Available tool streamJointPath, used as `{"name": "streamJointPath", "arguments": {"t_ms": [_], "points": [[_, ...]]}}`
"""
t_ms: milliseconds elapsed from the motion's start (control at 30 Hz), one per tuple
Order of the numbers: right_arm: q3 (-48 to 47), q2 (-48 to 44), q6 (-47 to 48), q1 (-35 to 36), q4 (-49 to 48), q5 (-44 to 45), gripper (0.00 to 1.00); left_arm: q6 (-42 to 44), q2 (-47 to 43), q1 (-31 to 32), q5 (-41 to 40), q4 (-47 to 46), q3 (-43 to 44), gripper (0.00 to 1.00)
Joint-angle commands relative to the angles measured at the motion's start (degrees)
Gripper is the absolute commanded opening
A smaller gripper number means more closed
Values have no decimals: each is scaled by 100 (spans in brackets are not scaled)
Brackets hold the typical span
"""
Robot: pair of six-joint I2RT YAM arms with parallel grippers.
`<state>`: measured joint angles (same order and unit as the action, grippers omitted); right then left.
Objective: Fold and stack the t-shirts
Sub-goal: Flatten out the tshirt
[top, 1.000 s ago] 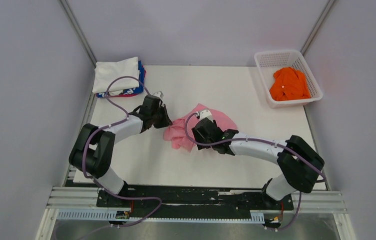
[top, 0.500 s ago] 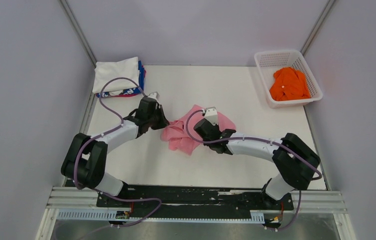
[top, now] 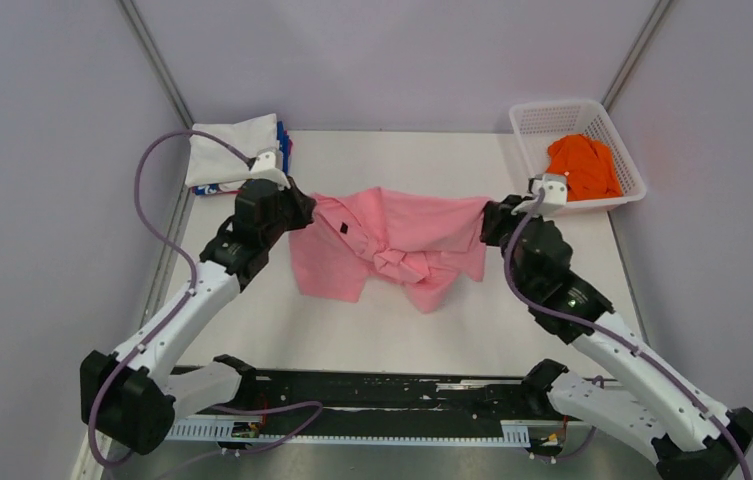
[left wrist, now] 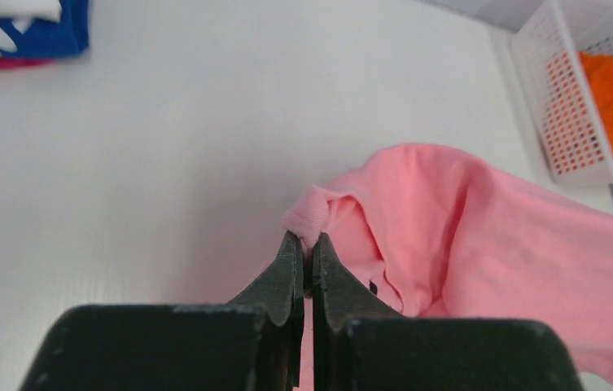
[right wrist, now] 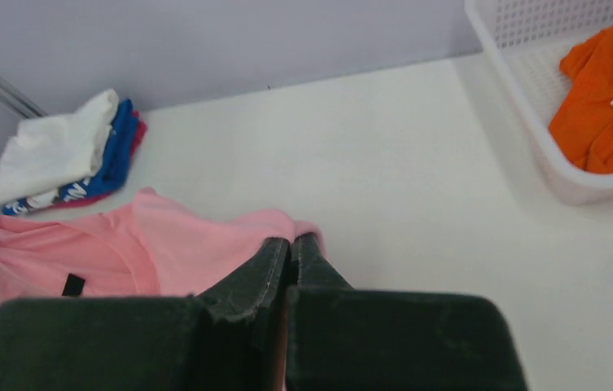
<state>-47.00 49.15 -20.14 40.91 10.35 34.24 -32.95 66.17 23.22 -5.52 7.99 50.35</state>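
**Spread out, fold not yet begun**

The left gripper [top: 301, 206] and right gripper [top: 490, 216] each pinch an edge of the soft light-pink t-shirt [top: 392, 226], stretched over mid-table. A folded white-and-blue stack [top: 237, 148] sits far left; the orange cloth shirt [top: 582, 170] waits in its white mesh basket [top: 552, 120].

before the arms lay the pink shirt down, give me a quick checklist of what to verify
1. Grip of the left end effector on the pink shirt: ok, shut on one edge.
2. Grip of the right end effector: ok, shut on the opposite edge.
3. Cloth stretched smooth between them: not ok, the middle hangs bunched and twisted.
4. Cloth apart from the folded stack and the basket: ok.
5. Which parts are gripped, shoulders or hem: cannot tell.
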Motion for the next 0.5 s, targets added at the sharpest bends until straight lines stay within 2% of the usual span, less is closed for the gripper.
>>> {"name": "streamJointPath", "arguments": {"t_ms": [0, 233, 467], "points": [[-501, -674, 819, -173, -542, -291, 0, 499, -1007, 8, -701, 47, 613, 0], [-1330, -1334, 1593, -172, -569, 167, 0, 827, -2141, 7, -1638, 483, 1238, 0], [-1657, -2143, 1609, -173, -558, -794, 0, 1052, -3349, 11, -1875, 472, 1283, 0]]}}
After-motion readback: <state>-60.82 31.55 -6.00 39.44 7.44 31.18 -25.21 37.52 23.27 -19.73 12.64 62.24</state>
